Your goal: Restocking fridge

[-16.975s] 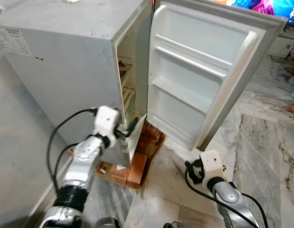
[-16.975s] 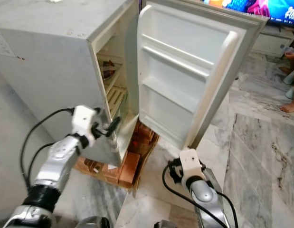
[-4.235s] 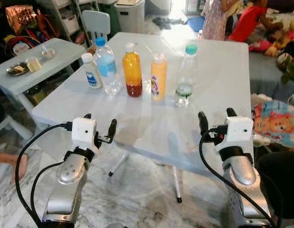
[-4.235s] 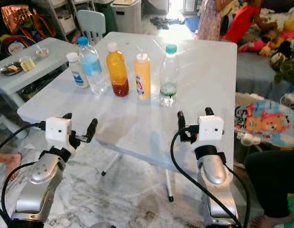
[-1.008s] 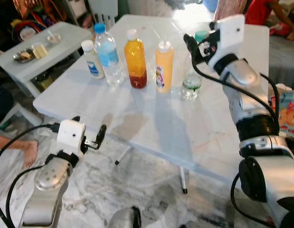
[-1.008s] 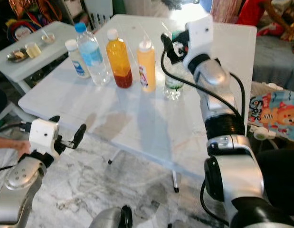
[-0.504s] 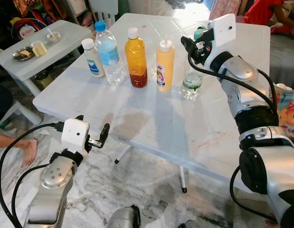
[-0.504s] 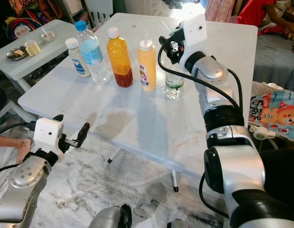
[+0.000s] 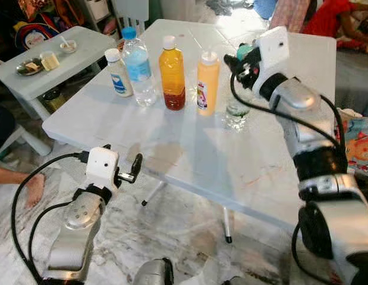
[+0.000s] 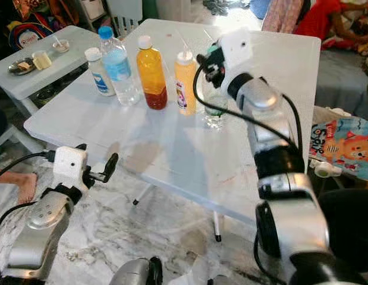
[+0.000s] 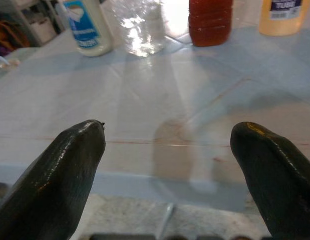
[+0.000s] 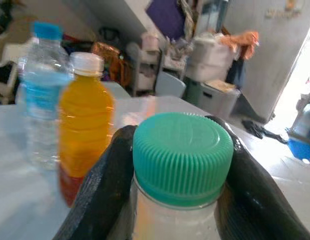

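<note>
Here the right gripper [image 12: 177, 200] straddles the neck of a clear plastic bottle with a green ribbed cap [image 12: 181, 156], a black finger on each side; whether they press it, I cannot tell. The bottle stands rightmost in a row on the white square table [image 9: 189, 154], beside a yellow squeeze bottle [image 9: 207, 82]. Near the table's near-left edge, the left gripper [image 11: 170, 150] hovers, fingers wide.

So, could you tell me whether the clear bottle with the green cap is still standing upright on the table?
Upright. The green-capped bottle stands on the white table, cap on top, with the right gripper around its neck.
</note>
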Motion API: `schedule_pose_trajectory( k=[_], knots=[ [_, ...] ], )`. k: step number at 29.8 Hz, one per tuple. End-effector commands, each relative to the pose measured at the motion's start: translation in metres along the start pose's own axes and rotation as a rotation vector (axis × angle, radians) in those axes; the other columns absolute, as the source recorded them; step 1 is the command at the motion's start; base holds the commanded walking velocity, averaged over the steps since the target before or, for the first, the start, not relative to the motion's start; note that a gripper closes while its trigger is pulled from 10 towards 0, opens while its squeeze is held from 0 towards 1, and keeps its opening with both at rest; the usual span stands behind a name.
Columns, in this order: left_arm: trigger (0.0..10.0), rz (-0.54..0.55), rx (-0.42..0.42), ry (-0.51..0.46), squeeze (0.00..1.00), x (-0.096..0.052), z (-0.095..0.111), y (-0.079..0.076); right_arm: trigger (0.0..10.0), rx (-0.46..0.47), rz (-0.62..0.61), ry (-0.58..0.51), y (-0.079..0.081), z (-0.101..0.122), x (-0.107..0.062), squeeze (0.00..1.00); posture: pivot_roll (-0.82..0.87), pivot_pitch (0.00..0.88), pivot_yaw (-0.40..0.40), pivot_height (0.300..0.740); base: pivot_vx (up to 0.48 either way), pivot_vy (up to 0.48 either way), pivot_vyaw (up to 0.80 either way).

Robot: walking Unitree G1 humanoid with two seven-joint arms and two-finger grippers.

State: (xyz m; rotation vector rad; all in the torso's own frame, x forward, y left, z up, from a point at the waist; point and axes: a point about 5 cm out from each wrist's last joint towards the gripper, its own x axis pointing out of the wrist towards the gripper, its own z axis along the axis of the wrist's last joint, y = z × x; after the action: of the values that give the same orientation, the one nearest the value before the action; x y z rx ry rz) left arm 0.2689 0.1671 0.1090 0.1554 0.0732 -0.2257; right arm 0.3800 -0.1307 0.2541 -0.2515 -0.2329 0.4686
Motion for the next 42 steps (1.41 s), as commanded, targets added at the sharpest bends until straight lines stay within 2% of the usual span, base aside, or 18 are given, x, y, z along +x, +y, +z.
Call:
schedule_pose_trajectory(
  k=[1,3,7,8,9,12,13,14,16,19,23,30,33,37,40,41,42],
  knots=[
    [10.0,0.016,0.005,0.002,0.00,0.001,0.000,0.003,0.0,0.014,0.021,0.024,0.009,-0.004,-0.002,0.00,0.03,0.051,0.077,0.740,0.000,0.000,0.00],
    [10.0,0.017,-0.006,-0.001,0.00,0.003,0.000,0.003,0.0,0.042,0.037,0.002,0.021,-0.003,-0.012,0.00,0.03,0.046,0.073,0.740,0.000,0.000,0.00],
    [10.0,0.022,-0.016,0.004,0.00,0.003,-0.002,0.003,0.0,0.053,0.052,-0.001,0.031,-0.006,-0.024,0.00,0.02,0.042,0.067,0.740,0.000,0.000,0.00],
    [10.0,0.025,-0.019,0.006,0.00,0.003,-0.002,0.002,3.0,0.063,0.056,0.001,0.033,-0.008,-0.028,0.00,0.01,0.036,0.059,0.740,0.000,0.000,0.00],
    [10.0,0.033,-0.024,0.008,0.00,0.003,-0.004,0.003,10.0,0.065,0.058,0.013,0.036,-0.012,-0.034,0.00,0.01,0.031,0.052,0.740,0.000,0.251,0.00],
    [10.0,0.060,-0.040,0.016,0.00,0.001,-0.008,0.004,10.0,0.079,0.033,0.043,0.043,-0.020,-0.050,0.00,0.01,0.018,0.035,0.740,0.000,0.266,0.00],
    [10.0,0.071,-0.040,0.019,0.00,0.000,-0.010,0.006,10.0,0.099,-0.020,0.037,0.045,-0.020,-0.058,0.00,0.01,0.003,0.029,0.740,0.000,0.375,0.00],
    [10.0,0.071,-0.040,0.019,0.00,0.000,-0.010,0.006,10.0,0.099,-0.020,0.037,0.045,-0.020,-0.058,0.00,0.01,0.003,0.029,0.740,0.000,0.375,0.00],
    [10.0,0.080,-0.044,0.021,0.00,-0.001,-0.012,0.008,10.0,0.200,-0.134,0.057,0.046,-0.029,-0.070,0.00,0.01,0.000,0.026,0.740,0.000,0.412,0.00],
    [10.0,0.080,-0.044,0.021,0.00,0.000,-0.013,0.007,10.0,0.176,-0.177,0.092,0.047,-0.040,-0.079,0.00,0.00,0.000,0.027,0.740,0.000,0.461,0.00],
    [10.0,0.076,-0.059,0.023,0.00,0.003,-0.015,0.005,10.0,0.216,-0.258,0.134,0.047,-0.055,-0.096,0.00,-0.02,0.000,0.027,0.740,0.000,0.472,0.00],
    [10.0,0.042,-0.065,0.040,0.00,0.008,-0.021,-0.001,10.0,0.213,-0.315,0.203,0.045,-0.074,-0.109,0.00,-0.04,0.000,0.017,0.740,0.000,0.473,0.00],
    [10.0,0.050,-0.071,0.026,0.00,0.011,-0.019,-0.002,10.0,0.155,-0.344,0.257,0.045,-0.089,-0.117,0.00,-0.04,0.000,0.016,0.740,0.000,0.472,0.00],
    [10.0,0.076,-0.080,0.008,0.00,0.013,-0.018,0.000,10.0,0.170,-0.383,0.248,0.046,-0.096,-0.121,0.00,-0.04,0.000,0.019,0.740,0.000,0.472,0.00],
    [10.0,0.094,-0.085,-0.001,0.00,0.014,-0.018,0.000,10.0,0.122,-0.380,0.226,0.048,-0.098,-0.123,0.00,-0.04,0.000,0.013,0.740,0.000,0.472,0.00],
    [10.0,0.084,-0.076,0.001,0.00,0.014,-0.019,-0.001,10.0,0.125,-0.382,0.266,0.050,-0.104,-0.125,0.00,-0.04,0.000,0.013,0.740,0.000,0.472,0.00],
    [10.0,0.080,-0.069,0.002,0.00,0.013,-0.020,-0.001,10.0,0.197,-0.353,0.281,0.054,-0.107,-0.126,0.00,-0.04,0.000,0.014,0.740,0.000,0.472,0.00]
  ],
)
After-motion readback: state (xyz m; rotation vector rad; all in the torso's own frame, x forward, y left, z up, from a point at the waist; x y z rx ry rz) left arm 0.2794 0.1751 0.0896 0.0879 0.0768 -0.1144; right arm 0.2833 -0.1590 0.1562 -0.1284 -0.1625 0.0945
